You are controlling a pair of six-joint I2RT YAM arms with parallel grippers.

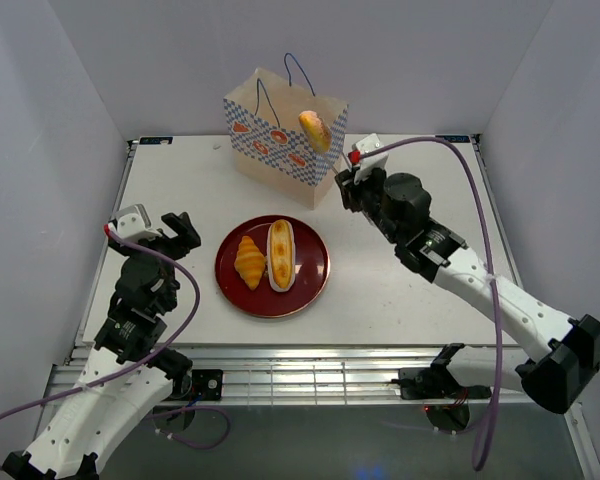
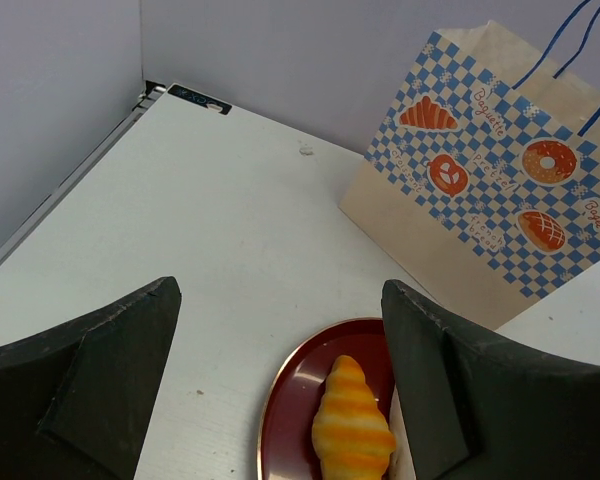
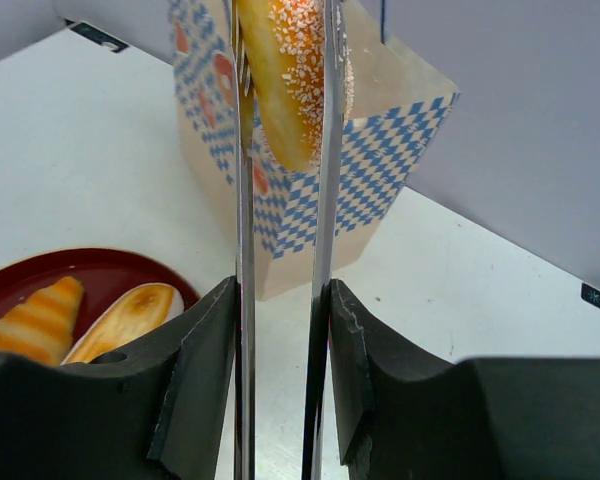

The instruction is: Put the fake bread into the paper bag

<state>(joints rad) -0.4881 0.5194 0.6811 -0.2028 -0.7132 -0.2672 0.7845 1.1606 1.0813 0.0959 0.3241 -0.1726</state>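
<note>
- White matte surface (image 1: 400, 300), closed in by plain pale walls on the left, right and far sides.
- Near left: the left fingers (image 2: 100, 370), two dark wedge-shaped pads, stand wide apart with nothing between them.
- Centre: one round dark red plate (image 1: 315, 285) with a glossy face carries two pieces of fake bread side by side. They are a ridged golden croissant (image 1: 249, 261) on the left and an oblong loaf (image 1: 280, 255) with a pale edge and browned top on the right.
- Right of centre: the right fingers (image 3: 242, 200), two dark pads, hold metal tongs whose two thin flat blades are clamped on a third piece, a rounded orange bun (image 1: 314, 128) speckled with pale grains.
- Far centre: one upright beige paper bag (image 1: 270, 135) has blue-white checks, orange pastry motifs and two thin blue cord handles. The bun hangs at its upper right corner, clear of the surface.
</note>
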